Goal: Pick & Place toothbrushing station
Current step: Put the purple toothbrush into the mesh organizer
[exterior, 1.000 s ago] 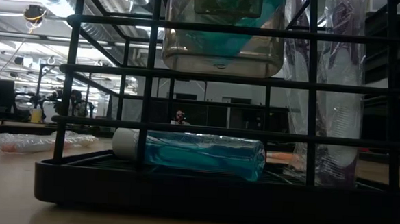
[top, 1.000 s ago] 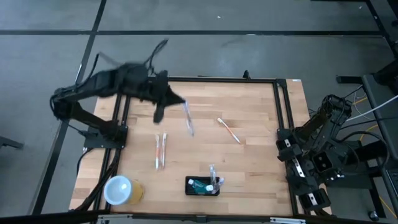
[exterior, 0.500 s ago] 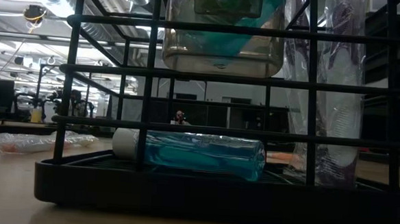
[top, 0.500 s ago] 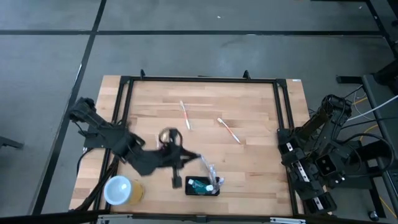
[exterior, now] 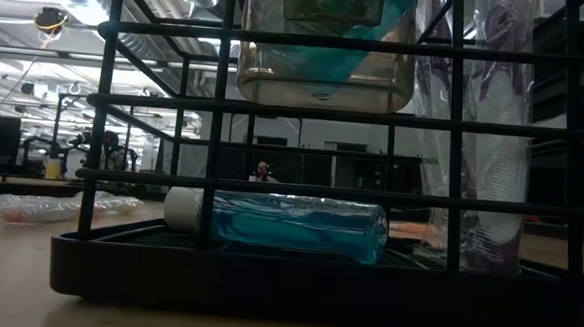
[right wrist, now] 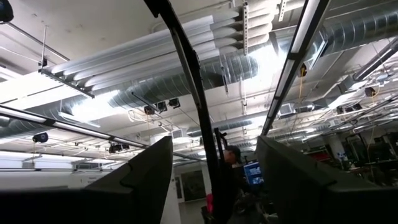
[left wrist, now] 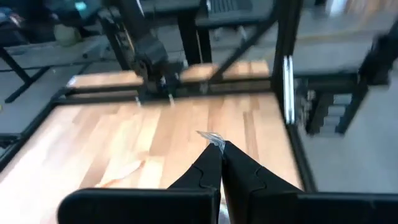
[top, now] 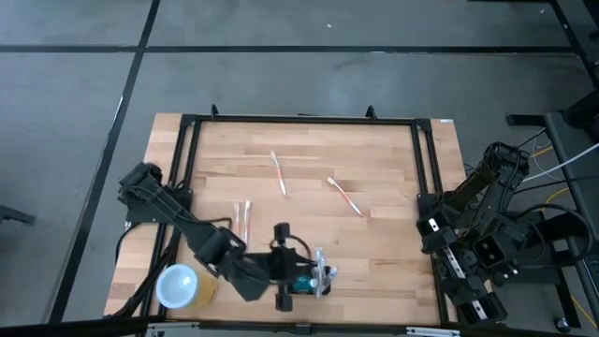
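Note:
The black holder box [top: 304, 280] stands near the table's near edge, with a blue tube [exterior: 289, 223] lying in it and a clear-wrapped toothbrush [top: 324, 272] standing in it. In the low view its wire frame [exterior: 219, 130] fills the picture. My left gripper [top: 314, 276] reaches over the holder from the table's left and is shut on clear wrapping [left wrist: 214, 140]. My right arm [top: 473, 234] is folded at the table's right edge, with its gripper [right wrist: 214, 149] open and pointing at the ceiling. My left gripper pinches a bit of the toothbrush's clear wrapper [left wrist: 213, 138] between its two shut fingertips; a small point of plastic sticks out past them. The fingers [left wrist: 205, 171] come roughly level from the table's left. The arm hides how the toothbrush sits in the holder.
A round white-topped yellow cup [top: 182, 285] stands at the near left corner. Loose toothbrushes lie on the wood: a pair [top: 241, 217] at the left, one [top: 278, 173] farther back, one [top: 343, 197] toward the right. A black frame [top: 421, 187] rims the table.
My left arm has swept from the table's far left toward the near edge, over the pair of toothbrushes, and ended at the holder box. The pair, covered half a second ago, shows again. The holder has stayed where it was.

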